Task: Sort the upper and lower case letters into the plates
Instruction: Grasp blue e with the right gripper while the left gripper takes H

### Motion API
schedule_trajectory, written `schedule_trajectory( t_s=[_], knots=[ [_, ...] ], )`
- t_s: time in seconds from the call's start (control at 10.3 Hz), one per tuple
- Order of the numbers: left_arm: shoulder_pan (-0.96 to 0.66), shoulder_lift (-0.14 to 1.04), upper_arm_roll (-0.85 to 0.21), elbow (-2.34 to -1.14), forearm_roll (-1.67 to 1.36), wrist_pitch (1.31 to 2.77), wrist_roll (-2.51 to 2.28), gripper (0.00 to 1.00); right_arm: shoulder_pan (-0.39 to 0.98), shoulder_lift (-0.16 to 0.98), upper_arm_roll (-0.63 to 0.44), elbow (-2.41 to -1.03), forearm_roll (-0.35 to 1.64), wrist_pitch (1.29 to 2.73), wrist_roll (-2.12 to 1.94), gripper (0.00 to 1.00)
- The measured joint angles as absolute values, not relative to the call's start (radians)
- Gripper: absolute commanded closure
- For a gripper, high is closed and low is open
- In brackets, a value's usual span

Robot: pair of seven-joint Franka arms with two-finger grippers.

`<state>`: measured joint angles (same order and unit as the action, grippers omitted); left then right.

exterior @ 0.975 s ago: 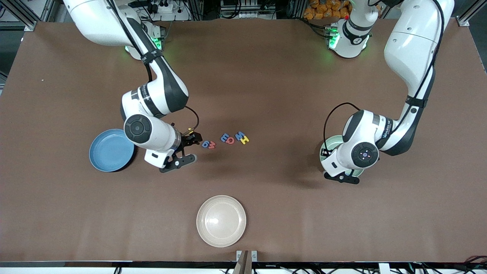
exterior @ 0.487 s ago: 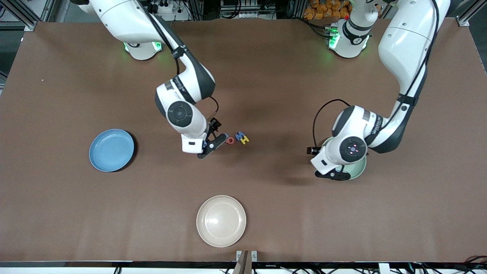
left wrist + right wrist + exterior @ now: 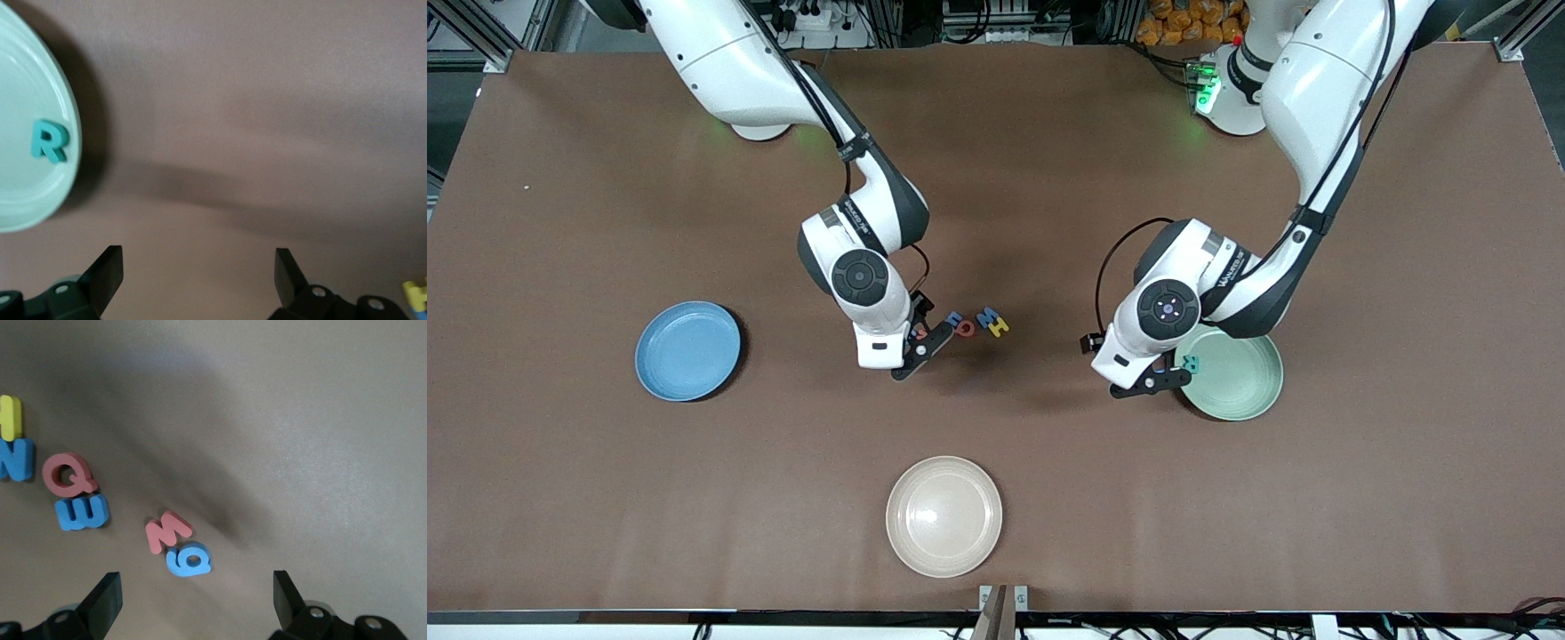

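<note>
While both arms hang low over the brown table (image 3: pixel 1049 498), I see the right gripper (image 3: pixel 919 338) just left of the frame's centre, fingers spread wide and empty, directly above the letter cluster. In the right wrist view I count six letters there: a red N (image 3: pixel 167 531) touching a blue round letter (image 3: pixel 189 560) closest to the fingertips, then a red Q (image 3: pixel 67 475) against a blue lower-case m, and at the view's left edge a blue M (image 3: pixel 15 459) with a yellow letter (image 3: pixel 10 417) above it. The left gripper (image 3: pixel 1138 373), right of centre, is also open and holds nothing, hovering over bare table beside the rim of the mint green plate (image 3: pixel 1245 391). One teal R (image 3: pixel 49 141) lies in that plate, near the rim closest to the gripper. I count three plates: the mint one, an empty sky blue plate (image 3: pixel 687 350) at middle left, and a cream-white plate (image 3: pixel 943 516) at lower centre.
</note>
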<state>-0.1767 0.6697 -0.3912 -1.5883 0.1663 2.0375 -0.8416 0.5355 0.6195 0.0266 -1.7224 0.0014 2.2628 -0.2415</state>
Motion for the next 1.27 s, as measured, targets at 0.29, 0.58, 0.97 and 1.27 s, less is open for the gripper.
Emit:
schedule_trajectory(
  t_s=[0.29, 0.58, 0.97, 1.27],
  knots=[
    [-0.195, 0.679, -0.390, -1.586, 0.130, 2.110, -1.033, 0.00, 0.545, 0.620, 0.032, -1.773, 0.001, 2.357, -0.249, 0.00],
    [-0.307, 0.715, -0.388, -1.585, 0.130, 2.196, -1.244, 0.00, 0.599, 0.622, 0.041, -1.778, 0.002, 2.402, -0.176, 0.00],
    [-0.335, 0.757, -0.384, -1.566, 0.130, 2.251, -1.326, 0.00, 0.667, 0.675, 0.042, -1.784, 0.002, 2.491, -0.097, 0.00],
    [-0.348, 0.770, -0.372, -1.554, 0.130, 2.257, -1.331, 0.00, 0.670, 0.682, 0.041, -1.784, 0.002, 2.502, -0.089, 0.00]
  ],
)
